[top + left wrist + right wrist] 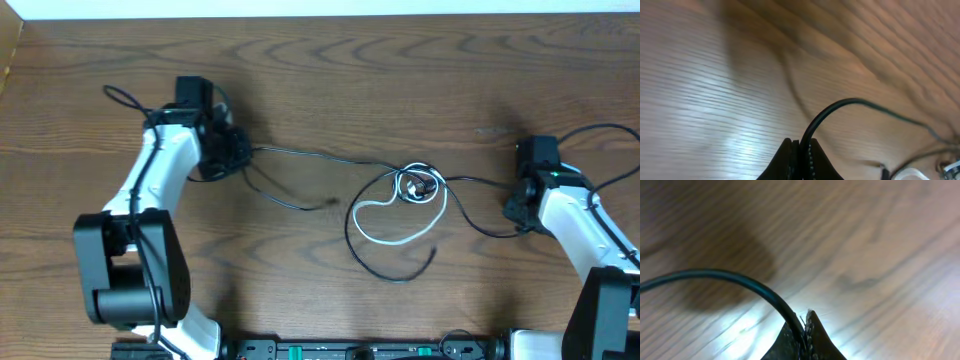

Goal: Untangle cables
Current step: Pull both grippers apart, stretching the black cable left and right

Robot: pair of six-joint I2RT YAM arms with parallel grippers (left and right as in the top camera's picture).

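Observation:
A knot of thin cables [418,186] lies at mid-table: a white cable [400,239] loops below it and black cables [385,268] curl round it. One black cable [310,154] runs left to my left gripper [238,152], which is shut on it; in the left wrist view that cable [840,106] arches up out of the closed gripper [801,146]. Another black cable [480,182] runs right to my right gripper [516,205], also shut on it; the right wrist view shows the cable [730,277] curving out of the pinched gripper [805,322].
A loose black cable end [300,205] lies left of the knot. The wooden table [330,80] reaches a white wall strip at the far edge. The arm bases [130,280] stand at the near corners, with thick black arm wires [125,98].

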